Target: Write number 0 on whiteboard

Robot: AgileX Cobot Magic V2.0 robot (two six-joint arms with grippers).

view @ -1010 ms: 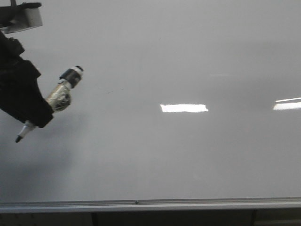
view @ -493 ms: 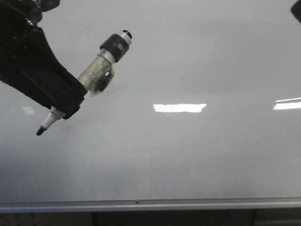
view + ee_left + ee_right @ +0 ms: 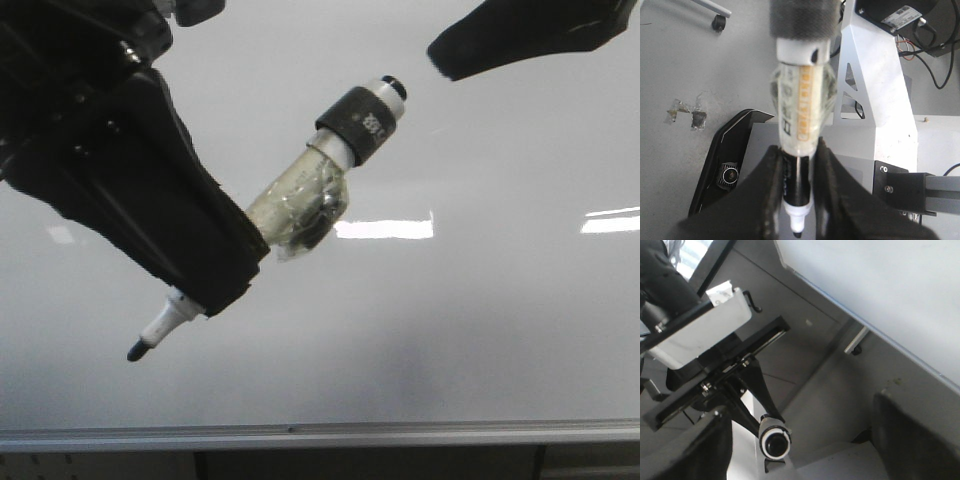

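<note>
Left claw (image 3: 205,270) clamped on a marker (image 3: 300,205), seen large in the front view over the left half of the whiteboard (image 3: 450,330). Marker held tilted: black tip (image 3: 137,351) pointing down toward the board's lower left corner, capped rear end (image 3: 368,117) angled up toward the middle of the board. Clear tape wrapped around the barrel just above the claw's fingers (image 3: 150,210).

Left wrist view: both fingers (image 3: 767,200) press the marker (image 3: 801,120) from either side, tip (image 3: 797,234) sticking out past them. Cannot tell whether the tip touches the board.

Right claw (image 3: 520,38) enters as a dark shape at the whiteboard's upper right corner, near the marker's rear end but apart from it. Right wrist view: its 2 fingers (image 3: 912,440) stand well apart with nothing between them; the marker's round rear end (image 3: 775,443) shows in the gap beyond.

Whiteboard surface blank: no drawn 0 visible on any uncovered part. Bright rectangular reflections (image 3: 385,229) at mid-board and at the right edge. Silver rail (image 3: 400,435) runs along the lower edge.
</note>
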